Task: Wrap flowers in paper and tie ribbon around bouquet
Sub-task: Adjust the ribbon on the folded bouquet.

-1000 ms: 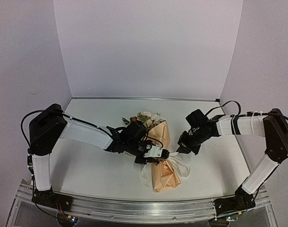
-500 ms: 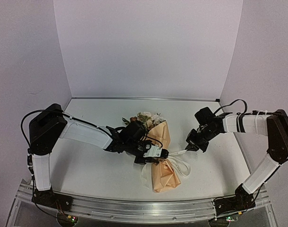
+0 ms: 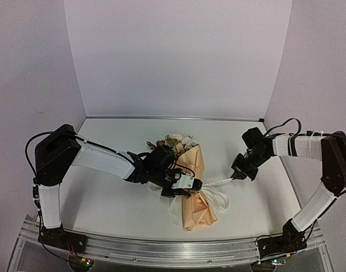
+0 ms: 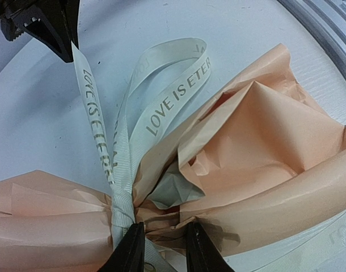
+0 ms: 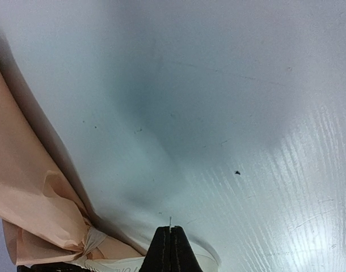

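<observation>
The bouquet [image 3: 193,190] lies at the middle of the desk [image 3: 105,204], with the flowers [image 3: 176,141] at its far, wide end and the paper [image 4: 264,153] already folded round the stems, so the wrapping looks done. The ribbon [image 4: 122,187] is cinched round the bouquet's narrow waist, where the left wrist view shows what seems to be a knot. One loop lies slack just beside the waist on the bouquet's right, and one strand runs taut away from it. The tying therefore seems well along. What appears left is to pull the knot snug, perhaps shape a bow, and let go. The left claw [image 4: 164,249] grips the bouquet at the waist, its fingers pinching the gathered paper right beside the knot. The right claw [image 3: 234,177], well to the right of the bouquet, is closed on the end of the taut strand. The lettering on the loop reads "LOVE IS ETER" before the ribbon curls out of sight, and the same words repeat along the taut strand. No brand or label shows.
</observation>
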Robot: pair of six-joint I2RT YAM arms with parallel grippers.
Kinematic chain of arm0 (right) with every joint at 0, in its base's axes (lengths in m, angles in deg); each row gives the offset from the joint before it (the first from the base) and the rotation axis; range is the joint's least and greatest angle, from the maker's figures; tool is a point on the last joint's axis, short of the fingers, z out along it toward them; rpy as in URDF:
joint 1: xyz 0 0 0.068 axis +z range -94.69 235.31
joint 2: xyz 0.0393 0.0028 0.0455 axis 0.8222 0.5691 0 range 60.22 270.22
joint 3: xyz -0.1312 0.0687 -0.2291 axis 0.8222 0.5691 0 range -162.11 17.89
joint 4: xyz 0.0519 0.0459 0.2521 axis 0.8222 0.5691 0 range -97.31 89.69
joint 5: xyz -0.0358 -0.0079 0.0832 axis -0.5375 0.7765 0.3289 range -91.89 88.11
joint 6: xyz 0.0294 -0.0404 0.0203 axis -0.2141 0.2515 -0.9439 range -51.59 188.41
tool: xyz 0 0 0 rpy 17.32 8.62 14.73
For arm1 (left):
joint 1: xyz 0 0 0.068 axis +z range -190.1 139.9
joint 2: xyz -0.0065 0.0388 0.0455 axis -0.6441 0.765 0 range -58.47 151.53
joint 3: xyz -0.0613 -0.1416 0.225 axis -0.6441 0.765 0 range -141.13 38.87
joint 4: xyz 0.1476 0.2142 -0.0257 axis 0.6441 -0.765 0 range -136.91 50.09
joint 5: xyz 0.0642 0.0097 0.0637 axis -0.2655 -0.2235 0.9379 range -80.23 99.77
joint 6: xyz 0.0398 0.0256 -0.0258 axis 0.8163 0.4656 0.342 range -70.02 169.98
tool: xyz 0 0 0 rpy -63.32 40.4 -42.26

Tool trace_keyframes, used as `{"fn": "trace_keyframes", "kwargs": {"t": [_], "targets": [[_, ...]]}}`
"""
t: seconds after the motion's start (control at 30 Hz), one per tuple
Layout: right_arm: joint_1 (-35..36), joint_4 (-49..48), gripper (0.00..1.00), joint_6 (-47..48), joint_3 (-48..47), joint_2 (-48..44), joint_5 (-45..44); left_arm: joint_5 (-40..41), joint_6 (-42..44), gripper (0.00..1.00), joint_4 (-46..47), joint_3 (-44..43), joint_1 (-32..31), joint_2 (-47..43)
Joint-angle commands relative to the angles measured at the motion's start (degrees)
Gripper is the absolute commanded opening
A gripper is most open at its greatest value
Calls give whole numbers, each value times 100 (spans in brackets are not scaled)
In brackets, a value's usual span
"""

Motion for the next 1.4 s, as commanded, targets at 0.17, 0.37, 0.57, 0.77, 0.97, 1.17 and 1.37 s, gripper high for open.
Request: {"fn": "trace_keyframes", "kwargs": {"t": [0.17,0.37,0.57,0.77,0.97,1.17,1.37], "targets": [[-240,303,0,409,-85,-98,-245,-131,-90,27,-184,170,37,-23],[-414,352,0,399,-26,-50,-375,-122,-93,27,-185,197,48,-65],[-421,358,6,683,-185,-67,-146,-129,-186,29,-2,215,61,-135],[-327,562,25,1242,-242,-478,-324,-170,-712,45,644,328,175,-587],[196,1265,37,2274,-213,-1279,-1536,256,-2051,53,1325,370,239,-1476],[614,1338,47,2685,246,-1996,-1803,1737,-4348,59,1732,853,307,-2338],[1278,1490,47,2706,531,-2179,-1581,2517,-7089,57,802,1373,710,-2783]]}}
